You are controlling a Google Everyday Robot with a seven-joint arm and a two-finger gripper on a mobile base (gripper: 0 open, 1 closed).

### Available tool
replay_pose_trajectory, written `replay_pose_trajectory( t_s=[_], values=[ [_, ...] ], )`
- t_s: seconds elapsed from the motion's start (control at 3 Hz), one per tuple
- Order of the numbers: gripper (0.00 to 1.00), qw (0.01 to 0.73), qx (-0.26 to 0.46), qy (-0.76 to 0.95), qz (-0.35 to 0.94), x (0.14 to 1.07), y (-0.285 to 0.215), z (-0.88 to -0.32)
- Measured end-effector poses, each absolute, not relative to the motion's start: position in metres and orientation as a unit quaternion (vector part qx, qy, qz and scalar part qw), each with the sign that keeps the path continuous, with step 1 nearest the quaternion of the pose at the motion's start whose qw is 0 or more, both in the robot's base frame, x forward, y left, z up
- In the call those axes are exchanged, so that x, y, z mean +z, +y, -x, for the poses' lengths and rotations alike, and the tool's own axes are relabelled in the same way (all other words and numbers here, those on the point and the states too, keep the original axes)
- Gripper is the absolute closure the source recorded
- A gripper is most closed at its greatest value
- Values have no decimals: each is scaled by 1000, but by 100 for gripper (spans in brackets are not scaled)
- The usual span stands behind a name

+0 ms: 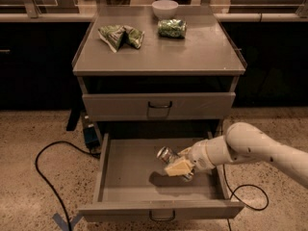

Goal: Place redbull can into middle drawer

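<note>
The redbull can (167, 155) is a slim silver can with its shiny round end pointing left. My gripper (177, 165) is shut on it and holds it tilted, low inside the open middle drawer (113, 177), right of the drawer's centre. The can's shadow lies on the grey drawer floor just below it. The white arm reaches in from the right. The drawer's thin wire handle (161, 218) shows at the front edge.
A closed grey drawer front (159, 106) sits above the open drawer. On the cabinet top lie a green snack bag, a green can and a white bowl (165, 7). Black cables (48, 186) run on the floor to the left and right.
</note>
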State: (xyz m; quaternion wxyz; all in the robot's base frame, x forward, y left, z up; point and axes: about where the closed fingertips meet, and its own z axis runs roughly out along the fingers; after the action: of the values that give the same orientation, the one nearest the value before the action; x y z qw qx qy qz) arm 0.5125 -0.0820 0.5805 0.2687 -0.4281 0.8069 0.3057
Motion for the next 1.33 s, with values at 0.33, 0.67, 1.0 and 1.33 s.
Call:
replay_pose_trajectory(
  t_s=[0.33,0.67,1.0,1.33],
  values=[
    [100,267,335,815,390,535,-74,-499],
    [100,279,354,814,367,498,-60,-507],
    [100,279,354,814,367,498,-60,-507],
    [100,290,349,812,368,494,-54,-527]
  ],
)
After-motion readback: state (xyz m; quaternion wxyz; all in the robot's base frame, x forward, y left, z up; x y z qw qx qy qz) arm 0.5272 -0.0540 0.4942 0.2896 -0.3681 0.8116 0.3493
